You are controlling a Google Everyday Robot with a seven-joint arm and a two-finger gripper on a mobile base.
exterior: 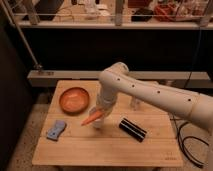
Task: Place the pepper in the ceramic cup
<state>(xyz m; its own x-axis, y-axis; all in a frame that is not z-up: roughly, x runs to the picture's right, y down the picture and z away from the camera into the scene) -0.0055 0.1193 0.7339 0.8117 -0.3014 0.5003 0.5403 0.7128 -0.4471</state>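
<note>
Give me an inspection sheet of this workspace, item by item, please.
surface: light wooden table.
job's things: pepper tilted, tip pointing down-left, at the tool; ceramic cup seems to be the pale shape just below it, mostly hidden.
clutter: orange bowl; blue-grey item; black bar; clear glass item.
grippers: tool at the pepper's thick end, over the table's middle.
cables: black cable on the floor, right of the table.
surroundings: pale ledge and railed shelf behind.

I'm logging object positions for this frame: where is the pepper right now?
In the camera view the pepper is at the gripper, left of middle on the table, between the orange bowl and the black bar.
</note>
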